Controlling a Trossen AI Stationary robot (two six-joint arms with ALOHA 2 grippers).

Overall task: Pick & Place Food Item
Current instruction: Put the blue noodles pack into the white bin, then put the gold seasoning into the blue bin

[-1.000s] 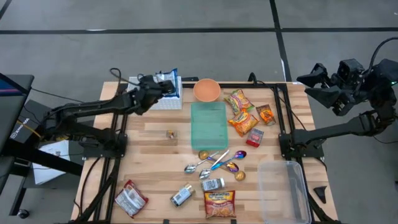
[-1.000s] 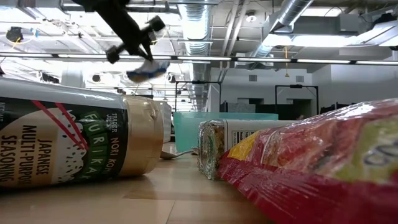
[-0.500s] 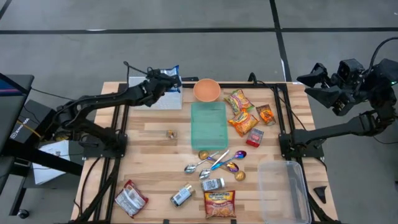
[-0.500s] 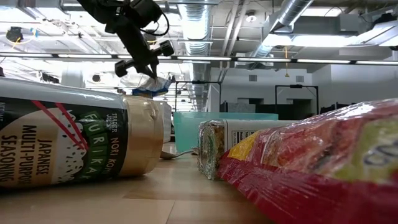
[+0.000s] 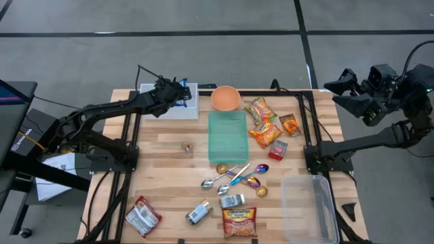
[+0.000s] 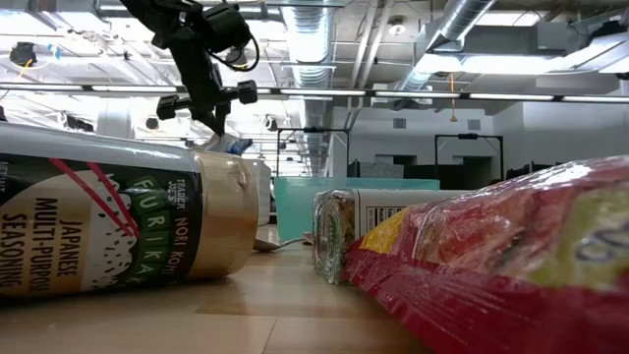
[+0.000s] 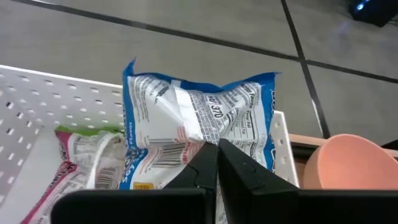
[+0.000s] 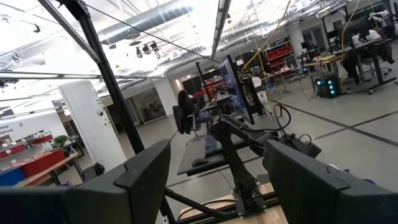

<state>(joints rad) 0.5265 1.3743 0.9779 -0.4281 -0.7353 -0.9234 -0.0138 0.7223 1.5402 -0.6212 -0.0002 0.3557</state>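
Note:
My left gripper [image 5: 178, 93] is shut on a blue-and-white snack bag [image 7: 199, 118] over the white perforated basket [image 5: 169, 108] at the table's far left. In the low view the gripper [image 6: 211, 123] points down with the bag [image 6: 228, 146] just below it. A pink-and-green packet [image 7: 81, 155] lies in the basket beside the bag. My right gripper [image 5: 346, 91] is open and empty, raised beyond the table's right edge; its fingers stand wide apart in the right wrist view [image 8: 214, 186]. My left gripper pinches the snack bag between its two shut fingers [image 7: 205, 168], on the crinkled printed face near its middle [image 7: 199, 144]. The fingers come from above, pointing down. The bag hangs below them and reaches down into the basket, by its far right corner.
An orange bowl [image 5: 225, 98] stands right of the basket, with a teal container [image 5: 227, 133] in front of it. Snack packets [image 5: 264, 122], spoons [image 5: 234, 177], jars [image 5: 199, 213], noodle packets [image 5: 239, 221] and a clear tub [image 5: 310, 207] fill the middle and near right.
My left gripper has gone down toward the white basket with the snack bag and a little toward the table's left edge, tipping to point more steeply down. The bag has dropped from well above the basket to its rim and stays held.

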